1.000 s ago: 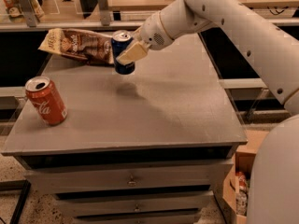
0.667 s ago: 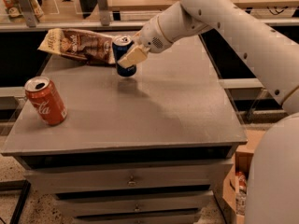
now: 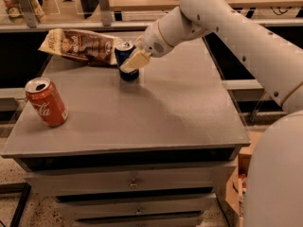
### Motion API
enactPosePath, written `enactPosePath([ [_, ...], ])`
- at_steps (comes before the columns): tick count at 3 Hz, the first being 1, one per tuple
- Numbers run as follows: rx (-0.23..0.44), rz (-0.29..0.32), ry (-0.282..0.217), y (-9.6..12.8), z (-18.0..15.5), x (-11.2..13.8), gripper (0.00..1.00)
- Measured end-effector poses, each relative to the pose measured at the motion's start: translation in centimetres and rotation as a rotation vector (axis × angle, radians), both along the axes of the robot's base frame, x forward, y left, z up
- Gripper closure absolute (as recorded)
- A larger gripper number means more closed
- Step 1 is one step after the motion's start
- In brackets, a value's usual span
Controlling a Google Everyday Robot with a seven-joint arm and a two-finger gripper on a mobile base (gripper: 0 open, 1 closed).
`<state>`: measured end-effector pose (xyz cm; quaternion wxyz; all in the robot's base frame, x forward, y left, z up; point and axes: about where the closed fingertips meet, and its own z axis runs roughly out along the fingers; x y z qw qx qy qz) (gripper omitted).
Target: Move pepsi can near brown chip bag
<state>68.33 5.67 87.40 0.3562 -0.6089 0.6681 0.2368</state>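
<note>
The hand is at the back of the table, left of its middle. It is opening around the pepsi can, one tan side lying across the can's front while the other side is hidden behind it. The can stands nearly upright. Its silver top shows above the hand, and I cannot tell whether that top has been opened. The can's bottom edge is at the table surface with a dark shadow under it; whether it rests there or hangs just above cannot be told.

Just to the left of the can lies the brown chip bag, flat and crinkled along the table's back edge. Its near end is right beside the can, and they may be touching. The white arm reaches in from the upper right to the hand.

Well apart from these, near the table's front left corner, stands a red cola can, leaning a little. A dark opening shows in its top, but nothing of what is inside can be seen.

Below the tabletop are drawers, all pushed in. At the lower right, on the floor beside the table, is a cardboard box; its contents cannot be made out.
</note>
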Motion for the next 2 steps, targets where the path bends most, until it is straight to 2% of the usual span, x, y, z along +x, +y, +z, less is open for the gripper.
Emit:
enactPosePath([
  [1, -0.006, 0.0, 0.014, -0.03, -0.22, 0.16, 0.0],
  [2, -0.006, 0.0, 0.014, -0.02, -0.23, 0.16, 0.0],
])
